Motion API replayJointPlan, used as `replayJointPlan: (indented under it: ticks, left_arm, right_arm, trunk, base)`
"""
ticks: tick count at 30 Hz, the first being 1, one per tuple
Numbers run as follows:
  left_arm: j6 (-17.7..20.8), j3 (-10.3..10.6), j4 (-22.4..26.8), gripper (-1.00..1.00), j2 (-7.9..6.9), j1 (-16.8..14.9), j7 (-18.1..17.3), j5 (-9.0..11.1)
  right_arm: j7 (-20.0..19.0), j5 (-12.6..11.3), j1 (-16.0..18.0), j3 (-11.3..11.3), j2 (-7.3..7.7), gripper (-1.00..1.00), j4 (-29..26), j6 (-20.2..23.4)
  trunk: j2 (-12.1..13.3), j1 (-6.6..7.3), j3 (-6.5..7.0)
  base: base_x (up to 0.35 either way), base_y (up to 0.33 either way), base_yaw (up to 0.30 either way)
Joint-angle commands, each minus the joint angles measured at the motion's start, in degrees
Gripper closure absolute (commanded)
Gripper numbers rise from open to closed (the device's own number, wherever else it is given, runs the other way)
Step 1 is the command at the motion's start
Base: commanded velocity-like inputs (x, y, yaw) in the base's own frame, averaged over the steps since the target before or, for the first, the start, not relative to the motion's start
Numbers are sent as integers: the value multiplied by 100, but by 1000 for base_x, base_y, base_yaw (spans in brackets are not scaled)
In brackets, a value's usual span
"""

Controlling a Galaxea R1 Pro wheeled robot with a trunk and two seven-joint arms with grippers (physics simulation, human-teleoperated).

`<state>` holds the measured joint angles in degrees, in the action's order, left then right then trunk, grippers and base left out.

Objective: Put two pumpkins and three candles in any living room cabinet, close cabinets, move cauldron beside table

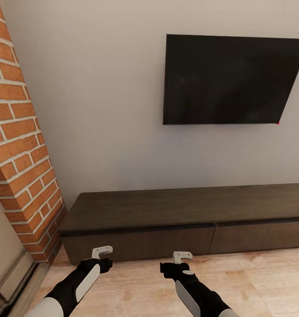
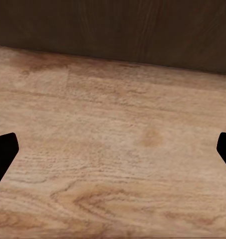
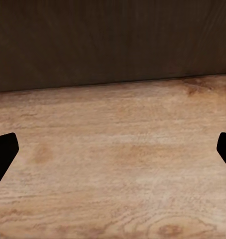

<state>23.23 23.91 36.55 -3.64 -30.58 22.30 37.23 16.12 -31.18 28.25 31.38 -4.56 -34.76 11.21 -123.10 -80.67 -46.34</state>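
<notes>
The long low dark-brown cabinet point(image 1: 167, 211) stands against the wall straight ahead, with both visible drawer fronts shut flush. My left gripper point(image 1: 101, 252) and right gripper point(image 1: 182, 255) hang just above the wood floor, a short way in front of the cabinet's left drawer front. In the left wrist view the left gripper point(image 2: 113, 152) is open over bare floor, with the cabinet's front point(image 2: 117, 30) beyond it. The right gripper point(image 3: 113, 152) is likewise open and empty, facing the cabinet's front point(image 3: 113, 40). The pumpkins, candles, cauldron and table are out of view.
A black television point(image 1: 230, 79) hangs on the pale wall above the cabinet. A red brick column point(image 1: 17, 145) juts out at the left, close to the cabinet's left end. Light wood floor point(image 1: 263, 281) stretches to the right in front of the cabinet.
</notes>
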Motion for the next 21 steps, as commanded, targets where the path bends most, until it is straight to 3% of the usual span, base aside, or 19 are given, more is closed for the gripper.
replayJointPlan:
  ticks: [1,15,21]
  left_arm:
    - [5,44,-13,-100,-1,-5,56,59]
    - [-2,32,-60,-100,-23,-7,55,63]
    - [-2,30,-60,-100,0,-6,55,166]
  right_arm:
    - [50,-44,5,33,6,-100,-8,12]
    - [58,-61,5,26,7,-100,-4,-18]
    - [62,-73,5,22,8,-100,3,-11]
  trunk:
    - [39,23,12]
    - [600,331,264]
    - [841,463,371]
  base:
    - [0,0,0]
    - [0,0,-5]
    - [0,0,-203]
